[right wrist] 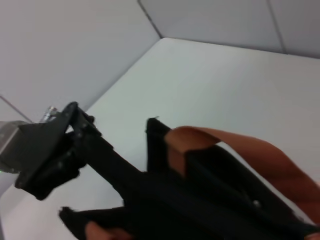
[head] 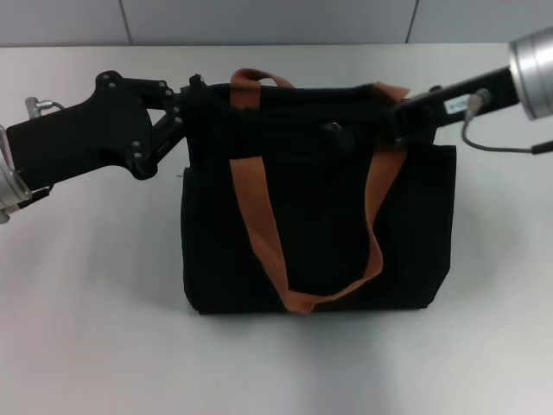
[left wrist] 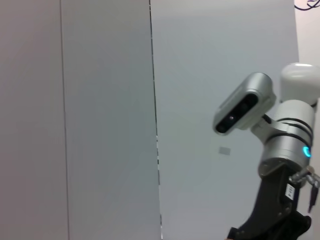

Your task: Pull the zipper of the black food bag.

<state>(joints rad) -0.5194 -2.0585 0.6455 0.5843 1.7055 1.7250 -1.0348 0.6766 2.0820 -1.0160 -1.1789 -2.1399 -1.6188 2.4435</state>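
The black food bag (head: 320, 233) stands on the white table with its orange-brown handles (head: 259, 220) draped over its front. A small zipper pull (head: 335, 130) sits on the top zip line, a little right of the middle; it also shows as a small silver spot in the right wrist view (right wrist: 256, 203). My left gripper (head: 188, 102) is at the bag's top left corner, its fingers closed on the fabric edge; it also shows in the right wrist view (right wrist: 100, 150). My right gripper (head: 393, 121) is at the bag's top, a little right of the middle, right next to the pull.
The white table (head: 86, 328) lies bare in front of and beside the bag. A grey panelled wall (head: 259, 22) stands behind. The left wrist view shows only the wall and my right arm (left wrist: 280, 200).
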